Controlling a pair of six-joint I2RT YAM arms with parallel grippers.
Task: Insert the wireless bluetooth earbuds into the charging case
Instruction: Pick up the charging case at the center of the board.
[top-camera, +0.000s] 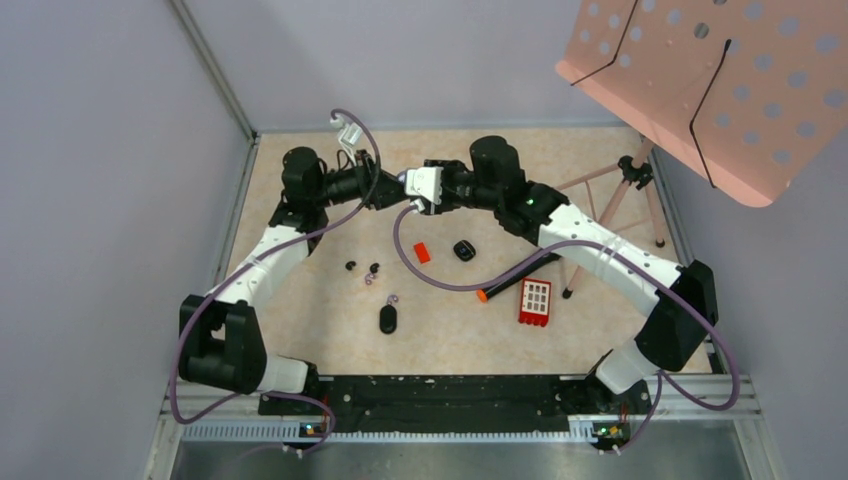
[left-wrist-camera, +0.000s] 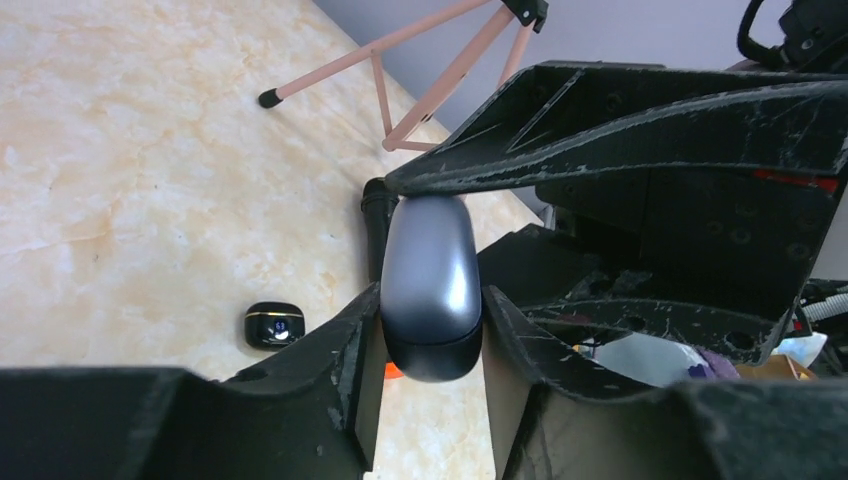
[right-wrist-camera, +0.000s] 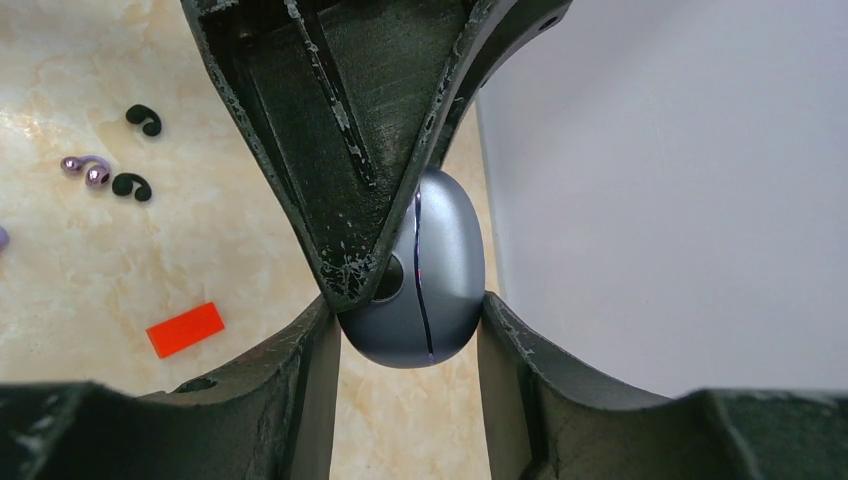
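Grey-blue charging case (left-wrist-camera: 430, 250), lid seam shut, is pinched in mid-air by both the left gripper (left-wrist-camera: 430, 305) and the right gripper (right-wrist-camera: 405, 310), each narrowed onto its sides, while the earbuds (top-camera: 374, 267) lie loose on the table (top-camera: 450, 335) below, nearer the left arm

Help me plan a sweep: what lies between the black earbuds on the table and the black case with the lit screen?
The red block, and a purple cable crossing just left of it; the top view shows both.
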